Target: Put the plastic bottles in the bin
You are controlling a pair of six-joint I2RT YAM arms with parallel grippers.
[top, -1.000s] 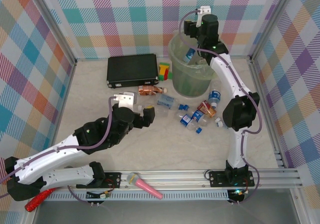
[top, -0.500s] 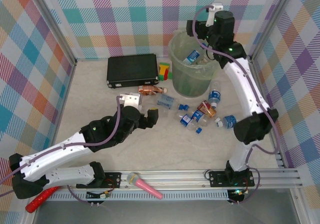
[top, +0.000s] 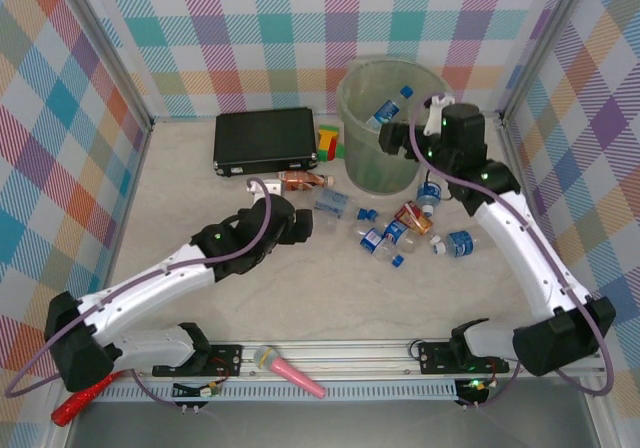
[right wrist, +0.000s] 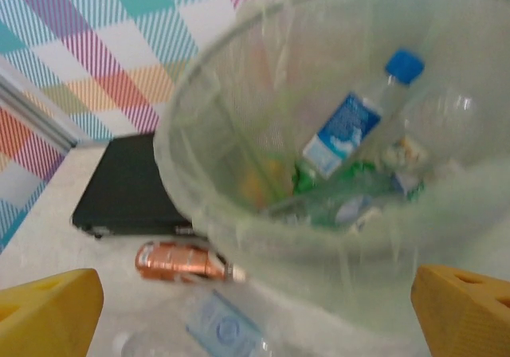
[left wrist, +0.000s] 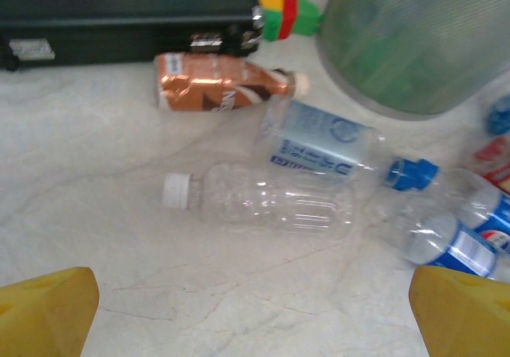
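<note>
Checking top view: left jaws spread, empty, well above the table (top: 200, 208) front-left of the bin (top: 350, 93), facing the loose bottles (top: 330, 204); right jaws spread, empty, by the bin's right side. Left arm nearer.
Left wrist: clear white-capped bottle (left wrist: 271, 205) dead ahead, long axis parallel to the jaws' closing line, so it likely needs a wrist roll.
Right wrist: blue-capped bottle (right wrist: 351, 118) already inside bin.

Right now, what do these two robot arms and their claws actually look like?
Both are slim, with white shells on the long segments and chunky black joints. The left arm and the right arm each trail a thin purple cable, and small green lights glow on the black parts. Each stands on a black plate on a silver rail. The claw fingertips are yellow blocks.
</note>
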